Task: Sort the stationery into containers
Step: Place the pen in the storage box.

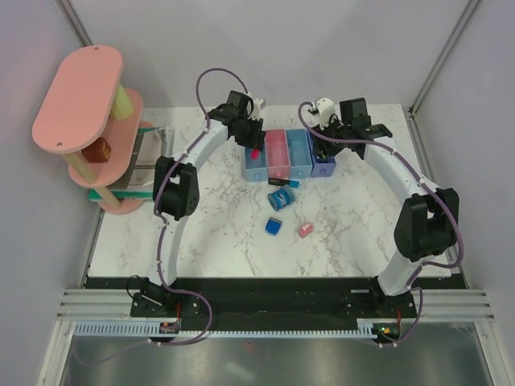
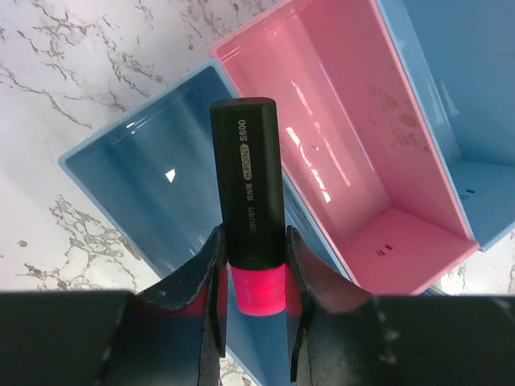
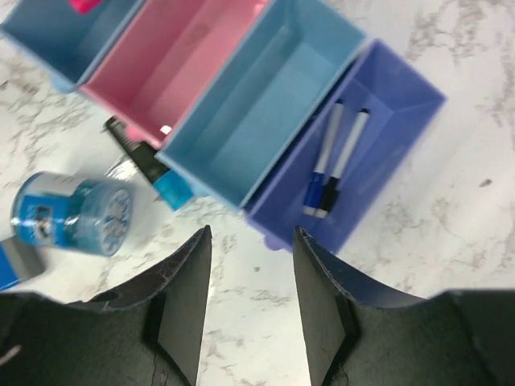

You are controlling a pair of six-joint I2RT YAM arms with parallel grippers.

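Observation:
The containers are four bins joined in a row: light blue (image 1: pixel 255 163), pink (image 1: pixel 277 153), light blue (image 1: pixel 299 149) and purple-blue (image 1: pixel 323 163). My left gripper (image 2: pixel 253 241) is shut on a black marker (image 2: pixel 245 177) near its pink cap, and holds it over the leftmost light blue bin (image 2: pixel 145 185), beside the pink bin (image 2: pixel 362 137). My right gripper (image 3: pixel 251 233) is open and holds nothing, above the purple-blue bin (image 3: pixel 394 137), where two thin pens (image 3: pixel 334 161) lie. On the table in front of the bins are a blue-capped marker (image 3: pixel 149 165), a round blue roll (image 3: pixel 76 213), a blue wedge block (image 1: pixel 273 227) and a pink eraser (image 1: pixel 305 230).
A pink tiered shelf tower (image 1: pixel 88 104) stands at the table's left edge, with a clear tray (image 1: pixel 149 153) beside it. Grey walls close in the table on three sides. The marble table (image 1: pixel 217 241) stretches towards the arm bases.

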